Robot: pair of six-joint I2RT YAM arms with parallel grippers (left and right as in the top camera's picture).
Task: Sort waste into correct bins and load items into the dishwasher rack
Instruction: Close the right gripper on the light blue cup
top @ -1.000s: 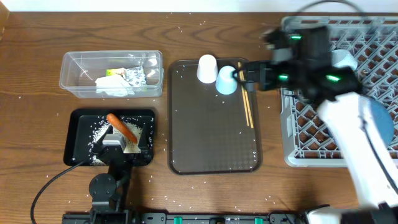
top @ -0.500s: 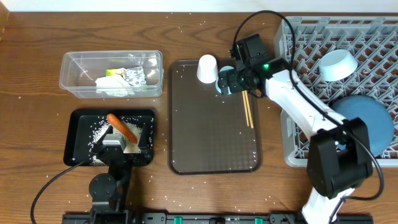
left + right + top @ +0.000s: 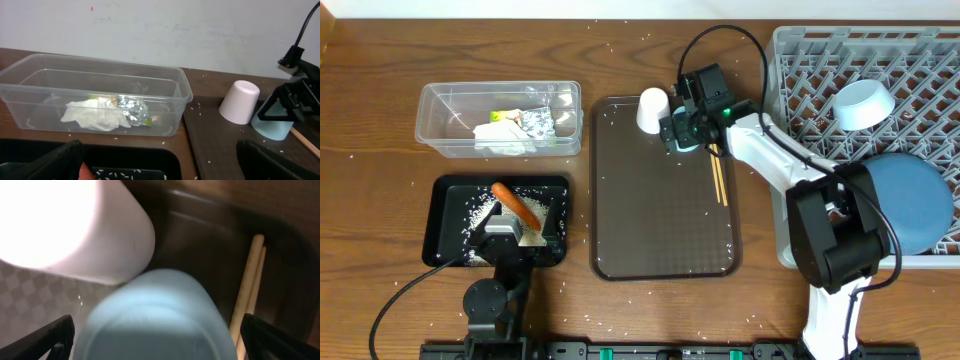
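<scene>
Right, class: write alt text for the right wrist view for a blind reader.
A light-blue cup fills the lower centre between the fingers of the open right pincer. A white cup sits upper left; wooden chopsticks lie right, on a brown tray.

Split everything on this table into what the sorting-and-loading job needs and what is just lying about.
Job: carrot, rice, tissue, foil, wrapper, clear tub, black tray, white cup, blue cup, chopsticks, bowl, plate, rack.

Lying about: brown tray, only carrying the cups and chopsticks.
</scene>
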